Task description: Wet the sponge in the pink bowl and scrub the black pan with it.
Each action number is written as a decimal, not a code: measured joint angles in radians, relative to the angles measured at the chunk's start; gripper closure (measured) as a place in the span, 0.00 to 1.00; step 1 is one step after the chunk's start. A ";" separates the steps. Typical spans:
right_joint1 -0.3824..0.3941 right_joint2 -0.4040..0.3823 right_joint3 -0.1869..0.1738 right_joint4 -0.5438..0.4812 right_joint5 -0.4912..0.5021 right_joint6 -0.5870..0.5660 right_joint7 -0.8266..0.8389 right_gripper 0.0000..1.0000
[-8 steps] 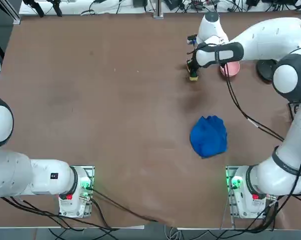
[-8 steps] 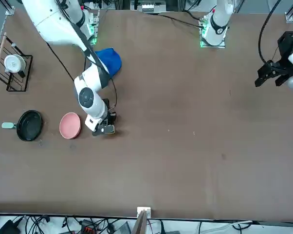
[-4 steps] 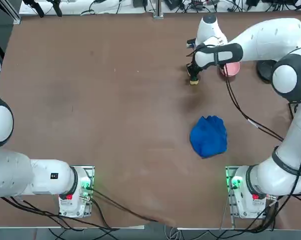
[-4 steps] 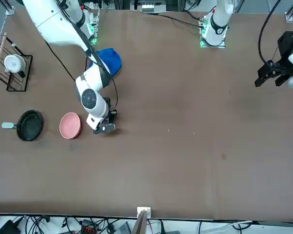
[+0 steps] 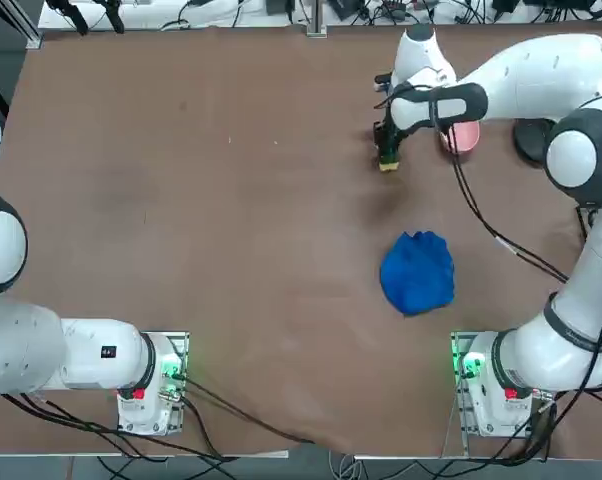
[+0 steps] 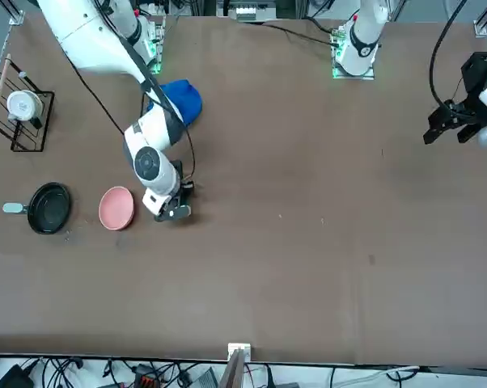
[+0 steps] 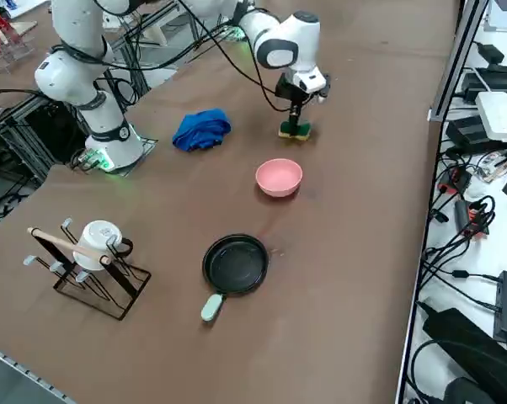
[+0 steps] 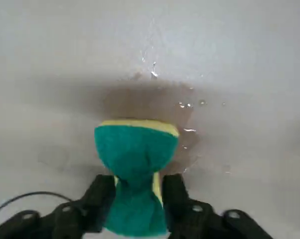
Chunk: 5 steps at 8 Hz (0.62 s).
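The sponge, green with a yellow layer, is pinched at its waist between my right gripper's two fingers. Its lower end rests on the table, on a wet patch. My right gripper points down over the sponge, just left of the pink bowl in the top view. The black pan lies beyond the bowl, partly under my arm. From the side, the pink bowl sits between the sponge and the black pan, whose pale handle points away from the bowl.
A crumpled blue cloth lies nearer my base. A wire rack holding a white mug stands near the table corner past the pan. Water drops dot the table by the sponge.
The gripper and sponge shifted only slightly, a little toward my base and up. The bowl, pan and cloth have not moved.
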 joint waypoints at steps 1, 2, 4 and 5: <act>-0.002 -0.029 -0.001 0.062 -0.004 -0.125 0.000 0.14; -0.009 -0.070 -0.002 0.131 -0.017 -0.244 0.000 0.00; -0.071 -0.192 -0.005 0.196 -0.030 -0.343 -0.084 0.00; -0.118 -0.253 -0.006 0.199 -0.030 -0.354 -0.171 0.00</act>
